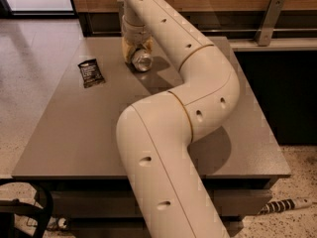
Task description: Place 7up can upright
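The 7up can is at the far middle of the grey table. It is tilted, with its shiny round metal end facing the camera and its lower edge at the table top. My gripper comes down from above on the cream arm and is shut on the can's body, its yellowish fingers against the can's sides. The upper part of the can is hidden by the gripper.
A flat black packet lies on the table to the left of the can. The arm's large elbow covers the table's middle and front. A wooden wall and a metal rail run behind the table; speckled floor lies to the left.
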